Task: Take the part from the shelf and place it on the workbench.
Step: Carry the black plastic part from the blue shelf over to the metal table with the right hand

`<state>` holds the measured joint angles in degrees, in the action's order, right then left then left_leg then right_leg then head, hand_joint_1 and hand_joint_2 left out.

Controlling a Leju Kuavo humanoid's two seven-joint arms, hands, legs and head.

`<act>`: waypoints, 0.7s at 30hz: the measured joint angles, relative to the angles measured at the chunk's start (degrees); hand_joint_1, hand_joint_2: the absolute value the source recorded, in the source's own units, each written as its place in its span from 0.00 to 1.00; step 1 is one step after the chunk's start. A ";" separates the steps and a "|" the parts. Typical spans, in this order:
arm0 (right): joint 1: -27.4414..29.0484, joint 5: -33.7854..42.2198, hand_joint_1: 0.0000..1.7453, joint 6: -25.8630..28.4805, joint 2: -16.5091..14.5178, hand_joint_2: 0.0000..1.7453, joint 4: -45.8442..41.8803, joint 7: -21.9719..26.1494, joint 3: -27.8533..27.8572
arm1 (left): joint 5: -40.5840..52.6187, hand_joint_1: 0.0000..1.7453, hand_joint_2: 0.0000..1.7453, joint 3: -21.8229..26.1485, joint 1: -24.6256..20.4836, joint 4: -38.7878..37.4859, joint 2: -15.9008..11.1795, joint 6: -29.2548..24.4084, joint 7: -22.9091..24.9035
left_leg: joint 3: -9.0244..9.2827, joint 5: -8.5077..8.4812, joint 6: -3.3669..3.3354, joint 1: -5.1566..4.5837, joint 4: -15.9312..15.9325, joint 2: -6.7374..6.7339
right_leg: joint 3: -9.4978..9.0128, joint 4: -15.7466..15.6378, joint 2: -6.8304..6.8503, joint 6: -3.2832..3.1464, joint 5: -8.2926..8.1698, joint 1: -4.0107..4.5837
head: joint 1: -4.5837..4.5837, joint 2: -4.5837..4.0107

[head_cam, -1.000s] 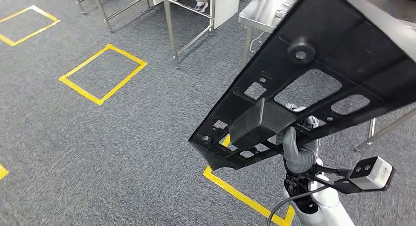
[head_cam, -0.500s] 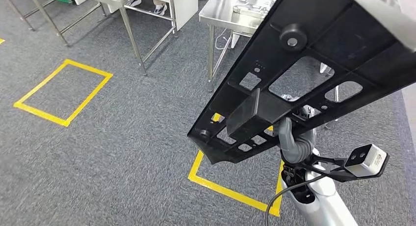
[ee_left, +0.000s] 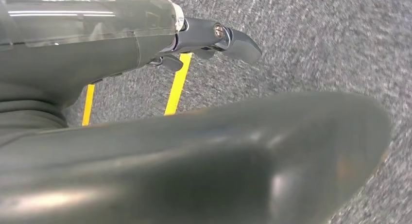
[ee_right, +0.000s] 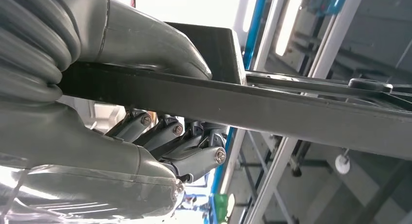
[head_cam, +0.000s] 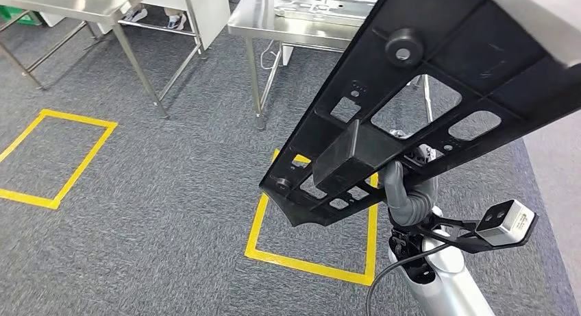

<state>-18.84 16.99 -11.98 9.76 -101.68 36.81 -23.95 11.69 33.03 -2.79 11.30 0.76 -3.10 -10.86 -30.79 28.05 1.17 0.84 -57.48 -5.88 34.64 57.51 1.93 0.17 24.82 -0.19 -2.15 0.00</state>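
Observation:
The part is a long black plastic panel (head_cam: pixel 438 76) with cut-outs and a boxy block on its underside, held up slanting across the right of the head view. My right hand (head_cam: pixel 410 196) grips its lower edge from beneath. In the right wrist view the thumb (ee_right: pixel 145 44) lies over the panel's edge (ee_right: pixel 301 112) and the fingers (ee_right: pixel 194 156) curl under it. A steel workbench (head_cam: pixel 301 28) carrying metal parts stands ahead at the top centre. My left hand (ee_left: pixel 194 156) hangs above the carpet, its fingers (ee_left: pixel 233 39) apart and holding nothing.
A second steel table (head_cam: pixel 89 1) stands at the top left, with a person's shoes (head_cam: pixel 177 19) behind it. Yellow tape squares mark the grey carpet below the panel (head_cam: pixel 257 251) and at the left (head_cam: pixel 75 172). Table legs (head_cam: pixel 257 90) stand ahead.
The whole view has shifted: the tables and yellow squares slid left and downward as the camera moved. The panel stays held in my right hand in the same pose.

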 joint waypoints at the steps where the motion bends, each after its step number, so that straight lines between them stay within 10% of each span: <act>1: -0.15 -0.05 1.00 -0.01 -0.21 1.00 0.09 -0.04 -0.07 | 0.00 0.00 0.00 0.00 -0.08 0.00 0.07 0.00 0.03 | -0.41 0.92 0.25 0.10 -1.22 1.05 | -0.12 -0.21 -0.58 -0.37 -0.12 -0.15 | 0.04 0.00; 6: -0.83 -0.15 1.00 -0.14 -1.40 1.00 1.00 -0.13 -0.73 | 0.26 0.00 0.00 0.00 0.21 0.00 0.27 0.04 0.54 | -8.28 7.02 0.59 0.33 -16.58 5.48 | -0.44 -0.35 -3.99 -1.27 -0.02 -0.05 | 0.46 0.00; 10: -1.54 -0.26 1.00 0.17 -1.68 1.00 1.84 -0.26 -1.28 | 0.51 0.00 0.00 0.00 0.31 0.00 0.25 0.42 0.71 | -4.22 -0.72 -0.13 0.46 -5.04 8.21 | -0.80 0.15 -7.08 -0.82 0.39 0.05 | 0.52 0.00; 14: -2.54 -0.60 1.00 1.56 -1.95 1.00 2.53 -0.78 -1.63 | 0.90 0.00 0.00 0.00 -0.01 0.00 0.23 1.51 0.75 | -2.39 -1.65 -1.17 0.33 -0.68 9.88 | -0.17 0.35 -9.12 0.55 0.40 -0.38 | 0.63 0.00; 17: -3.30 -0.86 1.00 2.06 -1.93 1.00 2.85 -1.15 -1.81 | 1.19 0.00 0.00 0.00 -0.14 0.00 0.21 2.31 0.48 | -1.73 -1.91 -2.26 0.62 0.19 8.58 | 1.33 3.48 -6.43 1.41 2.21 -0.27 | 0.36 0.00; 21: -4.05 -0.84 1.00 2.08 -1.95 1.00 3.39 -1.23 -2.37 | 1.55 0.00 0.00 0.00 0.22 0.00 0.20 2.68 -0.08 | -1.12 -0.98 -2.62 0.51 0.34 7.14 | 8.72 17.05 -2.47 2.15 6.75 -0.71 | 0.06 0.00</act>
<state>-22.89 16.15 -9.90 7.81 -98.28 35.58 -26.32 13.24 33.03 -2.57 11.30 0.96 -0.43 -10.93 -31.91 27.06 -1.45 1.35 -57.13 1.26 43.36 74.56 -0.54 2.32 31.57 -0.90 -2.09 0.00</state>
